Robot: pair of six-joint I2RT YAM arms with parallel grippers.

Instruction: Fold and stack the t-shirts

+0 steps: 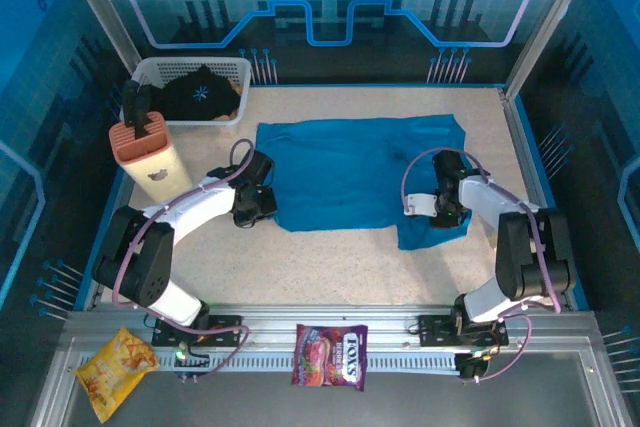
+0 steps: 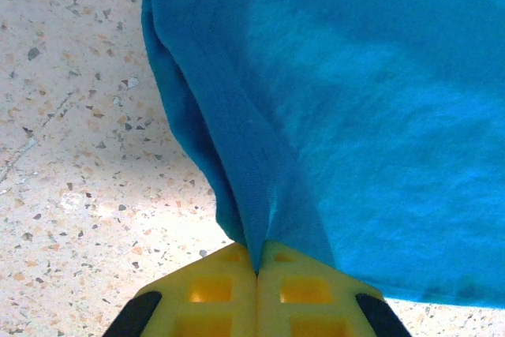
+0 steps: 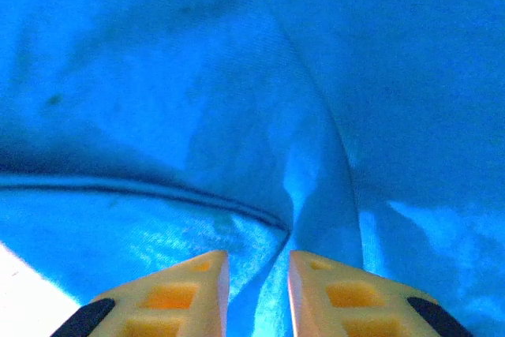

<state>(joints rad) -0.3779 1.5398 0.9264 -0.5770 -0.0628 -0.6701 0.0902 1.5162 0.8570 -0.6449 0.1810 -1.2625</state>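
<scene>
The teal-blue t-shirt (image 1: 360, 172) lies spread flat across the middle of the table. My left gripper (image 1: 272, 205) sits at its lower left corner. In the left wrist view that gripper (image 2: 256, 256) is shut on a pinched ridge of teal t-shirt cloth (image 2: 347, 100), lifted slightly off the speckled tabletop. My right gripper (image 1: 445, 215) is over the shirt's lower right flap. Its yellow fingers (image 3: 197, 282) stand a little apart with a raised fold of teal t-shirt cloth (image 3: 260, 116) bunched between them. The black t-shirt (image 1: 200, 92) with a pale starburst lies in the white basket (image 1: 240, 67).
The basket stands at the back left corner. A tan and orange block (image 1: 150, 157) stands just in front of it, near my left arm. Two snack packets (image 1: 330, 355) (image 1: 115, 367) lie on the front rail. Bare speckled table (image 1: 330, 267) runs along the shirt's near edge.
</scene>
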